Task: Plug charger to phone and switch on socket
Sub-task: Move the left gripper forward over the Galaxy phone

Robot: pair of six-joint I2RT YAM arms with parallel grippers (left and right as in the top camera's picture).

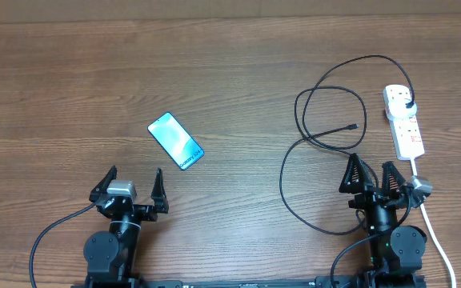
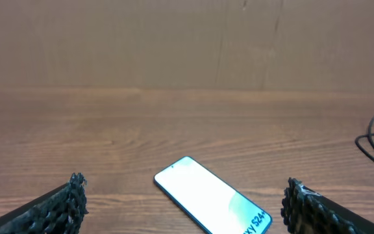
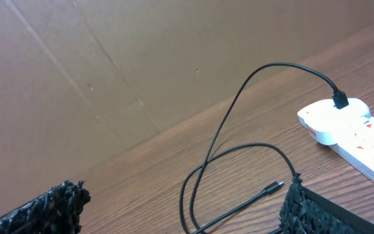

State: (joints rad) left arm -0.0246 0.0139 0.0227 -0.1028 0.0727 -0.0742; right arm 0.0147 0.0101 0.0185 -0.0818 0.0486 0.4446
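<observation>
The phone (image 1: 176, 141) lies screen up on the wooden table, left of centre, with dark Galaxy text at its near end; the left wrist view shows it (image 2: 210, 194) just ahead of the fingers. My left gripper (image 1: 133, 186) is open and empty just in front of the phone. The charger (image 1: 310, 144) is a thin black cable in loops, its connector tip (image 1: 352, 126) free on the table and its black plug (image 1: 407, 106) in the socket (image 1: 404, 120), a white power strip at the right. My right gripper (image 1: 371, 176) is open and empty near the loops. The tip (image 3: 274, 187) shows in the right wrist view.
A thick white cord (image 1: 437, 232) runs from the socket toward the front edge, right of the right arm. A brown cardboard wall (image 3: 109, 71) stands behind the table.
</observation>
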